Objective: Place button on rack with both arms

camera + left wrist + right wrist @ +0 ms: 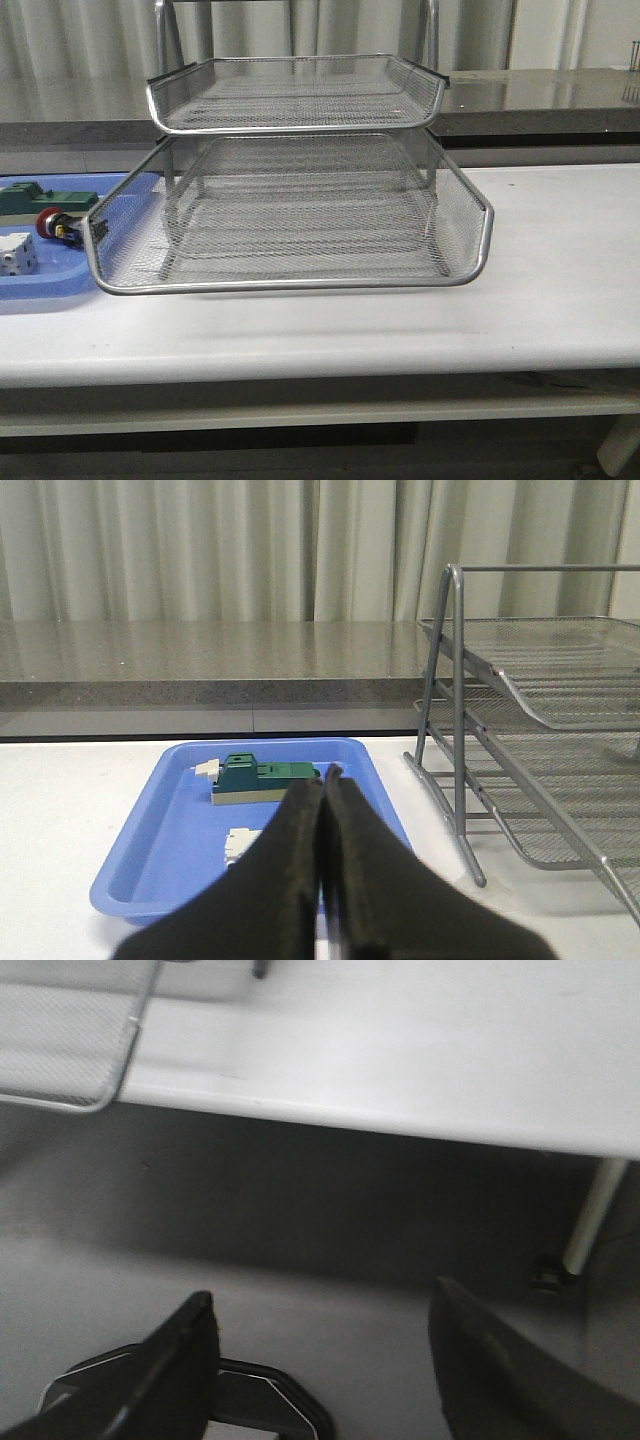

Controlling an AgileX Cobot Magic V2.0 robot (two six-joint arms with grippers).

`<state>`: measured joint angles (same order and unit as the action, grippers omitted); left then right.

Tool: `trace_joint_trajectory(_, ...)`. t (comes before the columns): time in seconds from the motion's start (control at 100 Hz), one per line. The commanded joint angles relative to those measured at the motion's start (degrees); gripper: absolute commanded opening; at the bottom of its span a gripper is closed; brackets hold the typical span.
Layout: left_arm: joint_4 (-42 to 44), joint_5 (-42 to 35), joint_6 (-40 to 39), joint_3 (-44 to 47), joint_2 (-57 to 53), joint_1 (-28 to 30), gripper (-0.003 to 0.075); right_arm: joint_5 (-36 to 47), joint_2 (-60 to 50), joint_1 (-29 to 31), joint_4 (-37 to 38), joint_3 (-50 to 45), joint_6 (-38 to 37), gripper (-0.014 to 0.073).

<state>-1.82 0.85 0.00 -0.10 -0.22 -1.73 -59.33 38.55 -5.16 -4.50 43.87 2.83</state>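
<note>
The button (52,224), with a red head and a black body, lies in the blue tray (60,285) at the far left of the front view. The silver wire-mesh rack (300,210) stands in the middle of the white table and also shows in the left wrist view (540,740). Neither arm shows in the front view. My left gripper (325,785) is shut and empty, held in front of the blue tray (180,820); its fingers hide the button. My right gripper (320,1305) is open and empty, out past the table's front edge, over the floor.
In the tray lie a green flat block (40,197), also in the left wrist view (262,780), and a white cube-shaped part (17,254), partly hidden in the left wrist view (240,842). A grey counter (540,95) runs behind the table. A table leg (590,1222) stands near the right gripper.
</note>
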Motion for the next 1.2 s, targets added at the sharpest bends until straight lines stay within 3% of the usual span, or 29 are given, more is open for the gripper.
trace_joint_trajectory(0.0,-0.4,-4.4,-0.7,3.1,-1.8,-0.6,-0.0021,-1.1,-2.3,0.1,5.6,2.1,-3.2,0.0463)
trace_joint_trajectory(0.17,-0.4,-4.4,-0.7,3.1,-1.8,-0.6,-0.0021,-3.1,-6.3,0.1,8.7,2.1,-4.9,0.0433)
trace_joint_trajectory(0.5,-0.4,-4.4,-0.7,3.1,-1.8,-0.6,-0.0021,-4.4,-8.1,0.1,8.7,2.0,-5.0,-0.0075)
trace_joint_trajectory(1.19,-0.4,-7.5,-0.7,3.1,-1.8,-0.6,-0.0021,-4.4,-8.1,0.1,8.6,2.0,-5.0,-0.0071)
